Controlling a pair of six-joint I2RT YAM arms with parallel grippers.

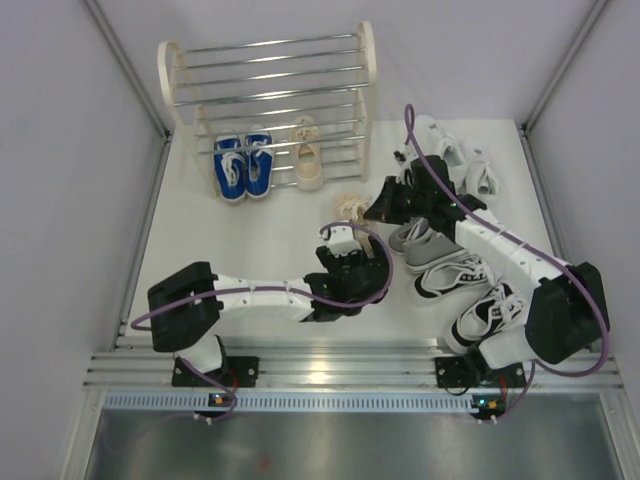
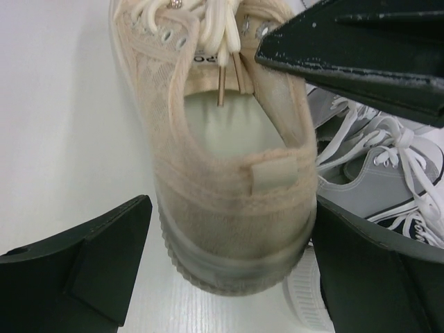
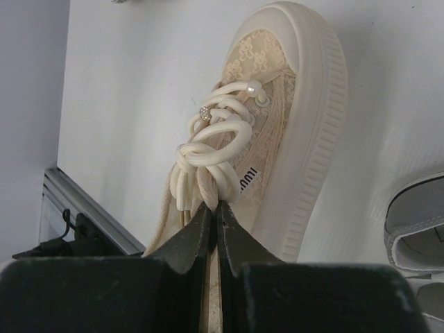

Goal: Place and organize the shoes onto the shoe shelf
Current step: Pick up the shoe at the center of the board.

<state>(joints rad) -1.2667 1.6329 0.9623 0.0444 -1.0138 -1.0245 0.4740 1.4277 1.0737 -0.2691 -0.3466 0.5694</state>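
Note:
A beige shoe (image 1: 350,207) hangs above the table in front of the shoe shelf (image 1: 166,70). My right gripper (image 3: 217,208) is shut on its cream laces at the knot, over the tongue (image 3: 244,182). My left gripper (image 2: 232,208) is open, with its fingers (image 2: 90,263) on either side of the shoe's heel (image 2: 236,201) and a gap on the left side. The right gripper (image 2: 361,55) reaches in over the shoe's opening. On the shelf's lowest tier stand a blue pair (image 1: 243,167) and a second beige shoe (image 1: 308,155).
More shoes crowd the right side of the table: a grey pair (image 1: 425,240), a black-and-white pair (image 1: 455,280) and a white pair (image 1: 465,160) behind the right arm. A grey shoe (image 2: 388,180) lies close beside the left gripper's right finger. White walls enclose the table.

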